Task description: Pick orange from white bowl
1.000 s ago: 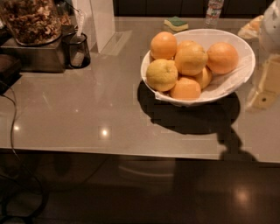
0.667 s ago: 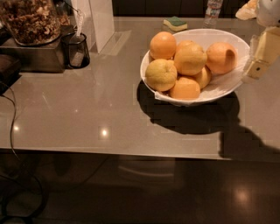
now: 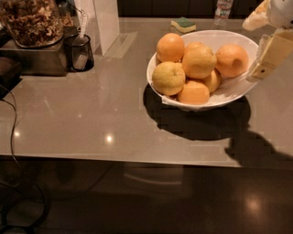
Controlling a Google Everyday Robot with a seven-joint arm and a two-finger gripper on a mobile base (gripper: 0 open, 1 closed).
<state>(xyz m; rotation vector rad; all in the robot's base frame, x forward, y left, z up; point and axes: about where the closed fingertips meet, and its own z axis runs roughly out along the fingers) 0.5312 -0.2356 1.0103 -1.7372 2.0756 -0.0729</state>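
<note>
The white bowl [image 3: 198, 106] stood on the grey table [image 3: 91, 114], right of centre in the upper half of the frame, with a dark shadow below it. It held six fruits piled together. The orange [image 3: 231, 60] lay at the right side of the pile, against the bowl's right wall and beside a paler yellow-orange fruit [image 3: 199, 61] at the centre. A second orange [image 3: 170, 46] sat at the back left. A yellow lemon-like fruit [image 3: 168, 77] lay at the front left, with another orange fruit [image 3: 193, 93] just right of it at the front. A smaller fruit [image 3: 212, 81] was half hidden among them.

The gripper [image 3: 264, 61] hung at the right edge of the frame, a pale cream part tilted with its lower end towards the bowl's right rim. It was near the orange but apart from it. Whether the gripper touched the rim could not be told, but its grip stood mostly open.

In the upper left stood a jar [image 3: 32, 20] of brown pieces on a metal base, with a dark cup [image 3: 78, 52] beside it and a white upright box [image 3: 104, 23] further right. A sponge [image 3: 183, 23] and a bottle [image 3: 223, 9] lay behind the bowl. A cable [image 3: 15, 119] ran down the left edge.
</note>
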